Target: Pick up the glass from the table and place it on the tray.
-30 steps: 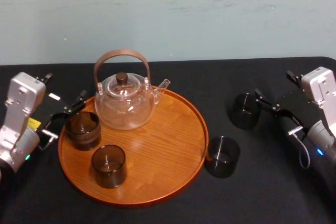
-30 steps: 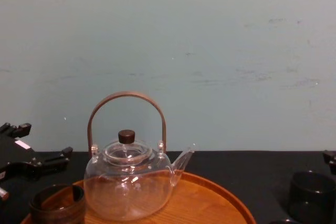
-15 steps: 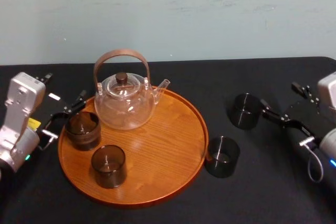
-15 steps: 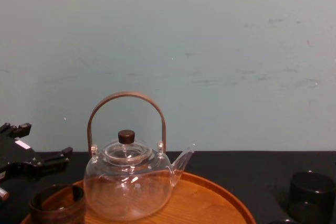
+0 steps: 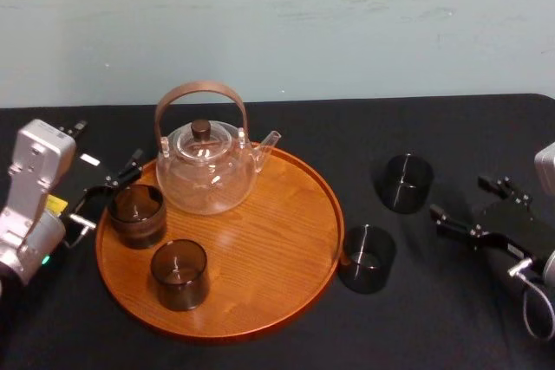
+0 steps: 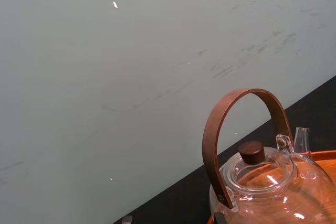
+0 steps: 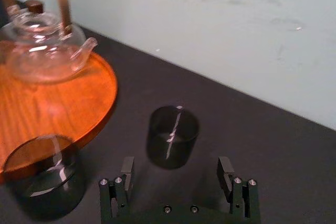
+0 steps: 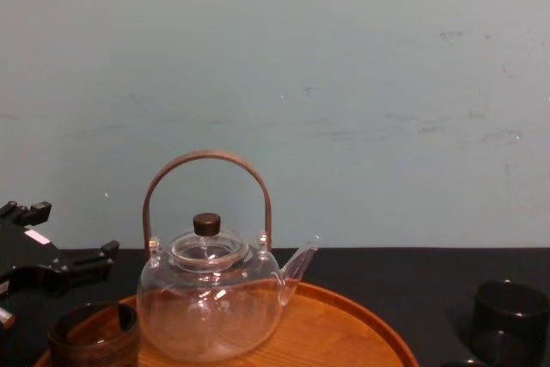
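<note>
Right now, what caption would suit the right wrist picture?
Open right gripper faces a dark glass on the black table; teapot on the wooden tray nearby.

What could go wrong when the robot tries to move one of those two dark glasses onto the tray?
The open right gripper stands short of the farther glass; a skewed approach might push it over. Carried low, it could clip the nearer glass or the tray rim. The teapot, brown cup and a third glass crowd the tray's left half, beside the left gripper, so setting down there risks a knock.
</note>
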You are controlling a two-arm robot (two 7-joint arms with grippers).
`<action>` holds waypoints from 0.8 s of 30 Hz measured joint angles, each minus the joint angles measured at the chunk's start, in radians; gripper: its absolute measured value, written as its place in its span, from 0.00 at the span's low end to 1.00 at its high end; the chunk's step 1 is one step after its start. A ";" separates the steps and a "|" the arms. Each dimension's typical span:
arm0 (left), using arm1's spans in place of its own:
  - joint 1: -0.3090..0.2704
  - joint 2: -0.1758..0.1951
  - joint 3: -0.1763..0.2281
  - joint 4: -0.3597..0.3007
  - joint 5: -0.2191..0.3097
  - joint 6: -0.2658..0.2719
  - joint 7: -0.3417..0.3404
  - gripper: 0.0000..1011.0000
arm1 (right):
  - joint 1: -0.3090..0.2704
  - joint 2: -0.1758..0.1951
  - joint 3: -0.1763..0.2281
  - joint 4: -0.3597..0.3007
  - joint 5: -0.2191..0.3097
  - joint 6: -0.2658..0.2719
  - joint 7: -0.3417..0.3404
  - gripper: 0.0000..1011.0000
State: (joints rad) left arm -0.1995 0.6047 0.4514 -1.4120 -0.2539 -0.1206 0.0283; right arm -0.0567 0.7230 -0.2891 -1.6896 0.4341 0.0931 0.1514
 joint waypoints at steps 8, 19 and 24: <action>0.000 0.000 0.000 0.000 0.000 0.000 0.000 0.99 | -0.036 0.038 0.001 -0.039 -0.007 0.041 0.069 0.99; 0.000 0.000 0.000 0.000 0.000 0.000 0.000 0.99 | -0.049 0.058 -0.027 -0.058 -0.060 0.051 0.148 0.99; 0.000 0.000 0.000 0.000 0.000 0.000 0.000 0.99 | -0.047 0.048 -0.038 -0.058 -0.087 0.048 0.168 0.99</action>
State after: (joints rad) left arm -0.1995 0.6047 0.4514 -1.4120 -0.2539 -0.1205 0.0283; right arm -0.1038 0.7708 -0.3271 -1.7478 0.3471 0.1415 0.3192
